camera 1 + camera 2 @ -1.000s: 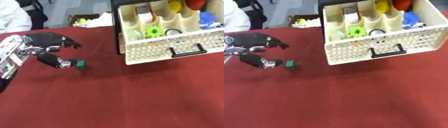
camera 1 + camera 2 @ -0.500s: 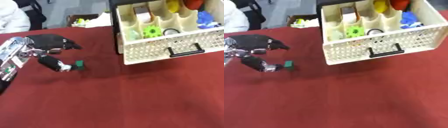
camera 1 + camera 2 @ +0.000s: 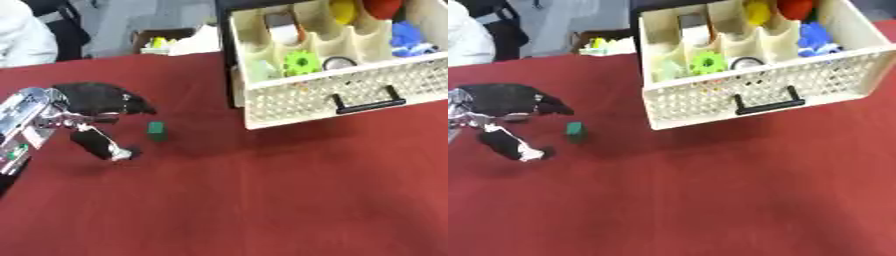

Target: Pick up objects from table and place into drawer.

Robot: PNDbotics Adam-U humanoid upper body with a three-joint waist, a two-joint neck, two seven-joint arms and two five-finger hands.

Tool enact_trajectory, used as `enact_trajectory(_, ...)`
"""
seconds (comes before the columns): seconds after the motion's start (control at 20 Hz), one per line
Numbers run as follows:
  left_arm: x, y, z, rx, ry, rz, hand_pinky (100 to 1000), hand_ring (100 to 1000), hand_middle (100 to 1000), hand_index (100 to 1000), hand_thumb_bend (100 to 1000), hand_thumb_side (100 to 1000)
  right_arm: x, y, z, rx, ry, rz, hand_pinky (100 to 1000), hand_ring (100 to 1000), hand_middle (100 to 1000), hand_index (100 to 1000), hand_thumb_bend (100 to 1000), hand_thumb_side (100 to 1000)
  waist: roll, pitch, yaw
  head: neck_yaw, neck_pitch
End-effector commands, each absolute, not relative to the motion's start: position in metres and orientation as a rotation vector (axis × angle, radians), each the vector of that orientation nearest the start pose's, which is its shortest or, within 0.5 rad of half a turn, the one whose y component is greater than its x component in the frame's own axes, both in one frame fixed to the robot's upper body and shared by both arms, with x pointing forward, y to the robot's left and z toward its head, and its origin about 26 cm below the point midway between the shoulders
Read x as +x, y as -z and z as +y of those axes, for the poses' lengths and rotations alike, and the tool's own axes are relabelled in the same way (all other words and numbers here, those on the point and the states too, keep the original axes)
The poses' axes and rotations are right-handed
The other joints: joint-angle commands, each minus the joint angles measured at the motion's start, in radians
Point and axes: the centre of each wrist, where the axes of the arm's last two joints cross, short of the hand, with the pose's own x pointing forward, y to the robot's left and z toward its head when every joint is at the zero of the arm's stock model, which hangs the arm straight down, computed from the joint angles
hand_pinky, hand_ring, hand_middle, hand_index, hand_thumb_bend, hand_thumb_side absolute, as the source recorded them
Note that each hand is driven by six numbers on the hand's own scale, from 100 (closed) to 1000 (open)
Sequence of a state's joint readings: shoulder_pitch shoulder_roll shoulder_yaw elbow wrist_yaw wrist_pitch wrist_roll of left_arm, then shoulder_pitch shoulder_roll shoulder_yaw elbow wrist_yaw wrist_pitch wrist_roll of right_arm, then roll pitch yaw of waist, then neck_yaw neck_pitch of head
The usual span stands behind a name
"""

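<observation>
Our left hand [image 3: 92, 107] hovers over the red table [image 3: 262, 200] just left of a small green block [image 3: 157, 130], the one loose piece we can see on the cloth. The fingers [image 3: 131, 103] arch forward above the block and the thumb [image 3: 105, 146] hangs low beside it, leaving a wide gap; nothing is held, and neither fingers nor thumb touch the block. We read that spread as a pinch being set up, with the block standing upright between reach of both sides.

Well to the right of the block and farther from us, the cream drawer [image 3: 350, 95] stands pulled open, its perforated front and black handle [image 3: 367, 101] facing us. Its open compartments are why it sits that way: things can be dropped in from above. Already inside are a green gear-shaped piece [image 3: 301, 62], a round ring-like item [image 3: 336, 63], something yellow [image 3: 345, 10], something red [image 3: 383, 6] and a blue object [image 3: 409, 39] at the drawer's far right.

Our right hand shows in neither view.

By our judgement, the block has yet to be grasped, and the carry to the drawer lies ahead. A block this small may tip or skid away if the thumb arrives before the fingers.
</observation>
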State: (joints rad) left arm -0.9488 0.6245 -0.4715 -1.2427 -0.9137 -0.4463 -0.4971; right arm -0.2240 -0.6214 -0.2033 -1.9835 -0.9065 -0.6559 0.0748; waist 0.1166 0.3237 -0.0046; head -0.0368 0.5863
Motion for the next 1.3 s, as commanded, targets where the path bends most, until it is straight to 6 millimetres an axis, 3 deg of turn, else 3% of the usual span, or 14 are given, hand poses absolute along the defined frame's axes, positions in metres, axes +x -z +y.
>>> enact_trajectory(0.05,0.440,-0.254,0.250,-1.283,-2.779,1.662,865,860,854,1000,286,569,0.279,-0.247,-0.354,-0.537,-0.014,3.329,691,701,605,724,100,1000,-0.009,-0.020,0.000,0.001,-0.010)
enact_trajectory(0.15,0.440,-0.252,0.249,-1.287,-2.781,1.660,855,852,843,1000,273,531,0.280,-0.247,-0.353,-0.537,-0.014,3.329,690,701,605,723,100,1000,-0.009,-0.018,-0.001,0.001,-0.010)
enact_trajectory(0.5,0.441,-0.244,0.245,-1.260,-2.782,1.689,823,825,804,1000,252,533,0.280,-0.248,-0.353,-0.539,-0.018,3.333,690,701,604,721,100,1000,-0.010,-0.014,-0.003,0.003,-0.012)
enact_trajectory(1.0,0.443,-0.239,0.240,-1.281,-2.754,1.701,791,800,777,997,216,399,0.280,-0.248,-0.352,-0.536,-0.024,3.338,690,701,603,718,100,1000,-0.011,-0.011,-0.009,0.006,-0.016)
enact_trajectory(1.25,0.445,-0.235,0.240,-1.278,-2.758,1.696,786,796,773,994,215,412,0.281,-0.248,-0.352,-0.535,-0.027,3.339,690,700,603,718,100,1000,-0.011,-0.011,-0.010,0.007,-0.017)
enact_trajectory(1.3,0.445,-0.233,0.239,-1.270,-2.766,1.695,767,774,742,975,191,451,0.281,-0.248,-0.352,-0.535,-0.028,3.339,690,701,603,718,100,1000,-0.011,-0.010,-0.010,0.006,-0.017)
